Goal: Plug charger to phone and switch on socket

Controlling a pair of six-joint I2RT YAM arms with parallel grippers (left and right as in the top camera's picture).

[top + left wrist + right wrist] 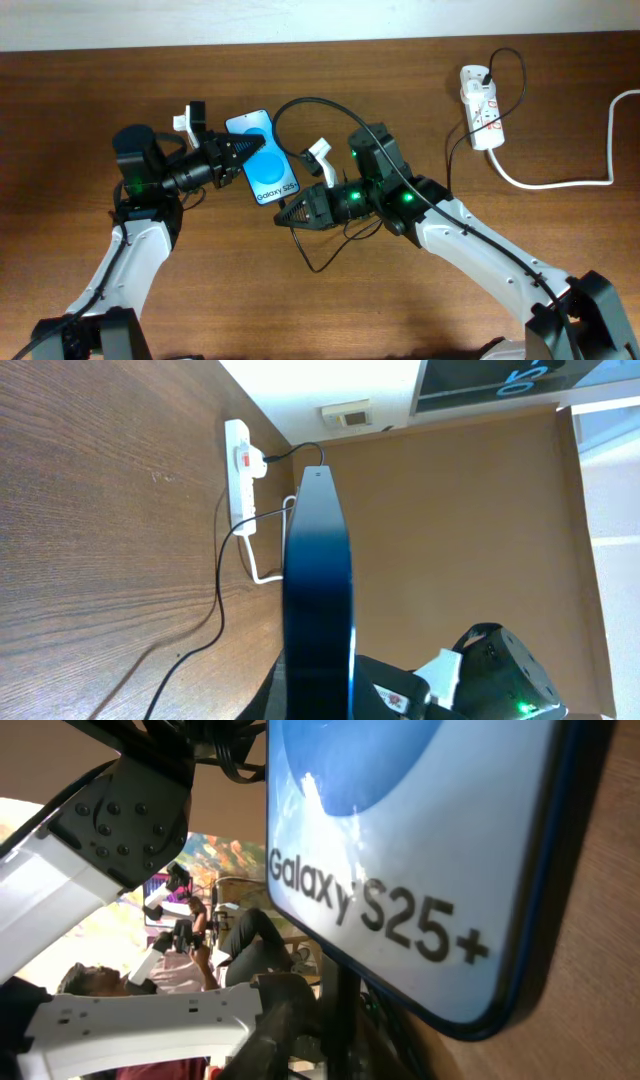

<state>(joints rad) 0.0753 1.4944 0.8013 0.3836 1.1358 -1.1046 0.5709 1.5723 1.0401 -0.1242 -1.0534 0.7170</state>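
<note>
**Entry: phone charging, cable not yet seated, switch not yet reached**

- **The phone** [262, 160]: blue screen reading "Galaxy S25+". It is being held up off the wooden table [90, 90], tilted, with its lower end pointing toward the right arm. In the left wrist view it is showing edge-on.
- **Left gripper** [243, 155]: its claw is clamping narrow on the phone's upper end and presenting it for plugging.
- **Right gripper** [283, 213]: it is hovering just beside the phone's lower end, with the fingers aimed at it. Its wrist view is filling with the screen, and the dark fingertips are blurring together at the bottom edge. I cannot tell how wide the claw is standing, but the plug is between its fingers.
- **The charger** [218, 595]: its thin black cable is running from the socket across the table and passing beneath the right arm. The tip is at the phone's lower edge.
- **The socket** [480, 95]: it is lying at the far right of the table, well apart from both arms, with a black plug inserted and the thick white cord [560, 183] trailing off right. The switch position is too small to read.

**Progress, as judged:** the phone is lifted and steadied. The black plug is seen entering the phone, so insertion looks under way. The switching step is still waiting, since neither arm is near the strip.
</note>
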